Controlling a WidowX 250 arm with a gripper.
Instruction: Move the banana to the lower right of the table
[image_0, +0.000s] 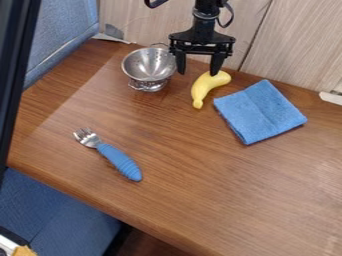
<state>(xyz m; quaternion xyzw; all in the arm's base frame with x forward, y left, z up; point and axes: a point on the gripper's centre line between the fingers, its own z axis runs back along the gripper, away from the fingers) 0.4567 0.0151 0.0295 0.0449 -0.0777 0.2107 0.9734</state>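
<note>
Toward the top centre of the frame, the gripper (198, 73) hangs open by the banana (204, 87). Probably light, stiff and slightly slippery, the fruit wants pinching across its middle.

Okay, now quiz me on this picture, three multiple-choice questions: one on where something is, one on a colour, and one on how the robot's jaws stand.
1. Where does the banana lie?
A) Between the metal colander and the folded cloth
B) On top of the cloth
C) Inside the colander

2. What colour is the fork handle?
A) Red
B) Blue
C) Green

3. How are the jaws of the gripper?
A) Shut together
B) Clamped on the fork
C) Apart

1 A: colander on one side, cloth on the other.
2 B: its ribbed grip is blue.
3 C: a gap shows between them.
</note>
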